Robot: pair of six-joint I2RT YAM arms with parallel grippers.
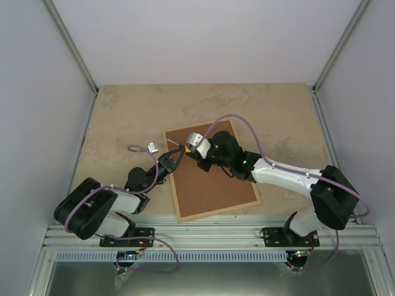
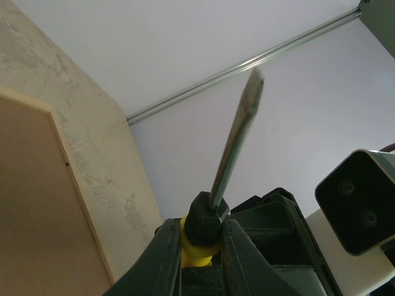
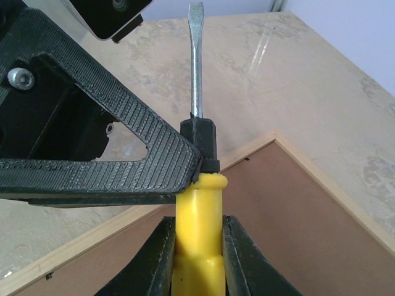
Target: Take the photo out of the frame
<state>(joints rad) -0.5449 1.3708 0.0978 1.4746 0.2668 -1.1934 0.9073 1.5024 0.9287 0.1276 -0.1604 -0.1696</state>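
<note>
This is the tool handover, with the back not yet opened. The frame (image 1: 219,210) lies face down at the near middle of the table (image 1: 123,111) with its brown backing board (image 1: 210,185) up, so the photo is hidden beneath. My right gripper (image 3: 199,231) is clamped on the yellow handle of the flat-blade screwdriver (image 3: 196,209). My left gripper (image 2: 199,231) pinches its black collar. Next, I judge, one grip must release so the blade can work the backing loose.

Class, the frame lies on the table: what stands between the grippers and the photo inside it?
The brown backing board fills the frame and hides the photo. The left gripper and right gripper are also occupied, both gripping a screwdriver.
</note>
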